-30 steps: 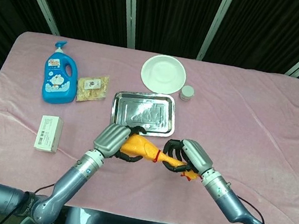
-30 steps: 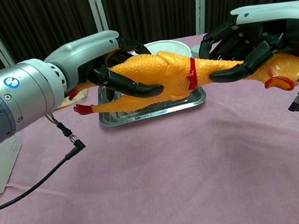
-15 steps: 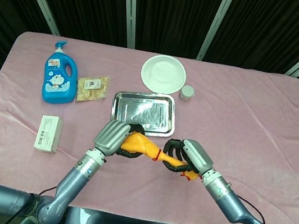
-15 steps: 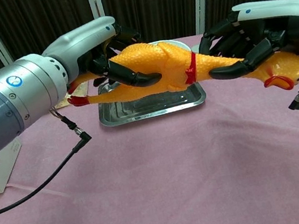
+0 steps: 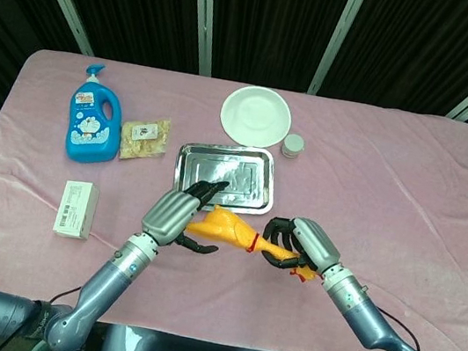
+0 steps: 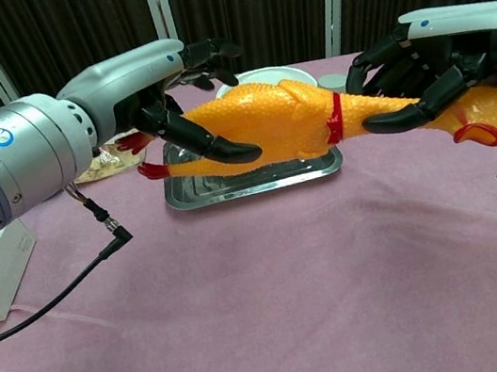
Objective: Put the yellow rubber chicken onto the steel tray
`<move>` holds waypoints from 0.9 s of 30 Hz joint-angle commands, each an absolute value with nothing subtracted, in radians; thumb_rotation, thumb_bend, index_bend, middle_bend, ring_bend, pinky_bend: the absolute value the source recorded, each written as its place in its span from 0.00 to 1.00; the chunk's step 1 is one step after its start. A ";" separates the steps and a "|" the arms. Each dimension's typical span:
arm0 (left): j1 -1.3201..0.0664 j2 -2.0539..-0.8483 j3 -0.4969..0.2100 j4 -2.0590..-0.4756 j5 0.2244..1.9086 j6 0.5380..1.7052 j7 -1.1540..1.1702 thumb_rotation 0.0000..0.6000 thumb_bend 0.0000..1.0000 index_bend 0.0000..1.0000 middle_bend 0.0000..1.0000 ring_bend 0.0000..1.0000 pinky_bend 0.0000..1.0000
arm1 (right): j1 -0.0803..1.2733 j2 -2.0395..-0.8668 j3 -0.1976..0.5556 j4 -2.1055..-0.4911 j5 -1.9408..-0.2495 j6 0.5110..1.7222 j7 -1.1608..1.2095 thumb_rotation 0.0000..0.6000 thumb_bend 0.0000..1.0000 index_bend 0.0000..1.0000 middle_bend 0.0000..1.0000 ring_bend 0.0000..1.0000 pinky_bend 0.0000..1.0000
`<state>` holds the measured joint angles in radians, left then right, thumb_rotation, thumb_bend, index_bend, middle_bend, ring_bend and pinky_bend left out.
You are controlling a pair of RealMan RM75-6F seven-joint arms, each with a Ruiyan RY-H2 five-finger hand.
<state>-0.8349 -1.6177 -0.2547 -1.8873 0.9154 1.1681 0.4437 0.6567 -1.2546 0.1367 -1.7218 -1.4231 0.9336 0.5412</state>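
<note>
Chest view shows the right hand [image 6: 441, 53] clamped round the yellow rubber chicken [image 6: 286, 122] at its neck; the left hand [image 6: 151, 88] cups its body, fingers spread. It looks firm enough to hold its shape, so supporting the thick body should suit the steel tray [image 5: 259, 157]

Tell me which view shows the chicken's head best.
The chest view: the chicken shows its head from the side, beak clear, below the right hand. In the head view that hand covers most of the head; only a small part shows.
</note>
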 commanded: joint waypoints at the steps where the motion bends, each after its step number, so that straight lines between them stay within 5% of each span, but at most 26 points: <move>1: -0.830 -1.607 -0.251 -1.895 0.923 1.172 0.443 1.00 0.00 0.00 0.03 0.00 0.29 | 0.652 -1.250 0.135 -1.719 -1.422 0.937 0.543 1.00 0.50 0.95 0.73 0.76 0.87; 16: -0.679 -1.396 -0.204 -2.035 1.155 1.354 0.385 1.00 0.00 0.00 0.04 0.00 0.28 | 0.677 -1.271 0.187 -1.601 -1.339 0.887 0.606 1.00 0.50 0.95 0.73 0.76 0.87; 27: -0.533 -1.215 -0.155 -2.062 1.273 1.446 0.245 1.00 0.00 0.00 0.06 0.00 0.28 | 0.794 -1.397 0.249 -1.420 -1.258 0.747 0.593 1.00 0.50 0.95 0.73 0.76 0.87</move>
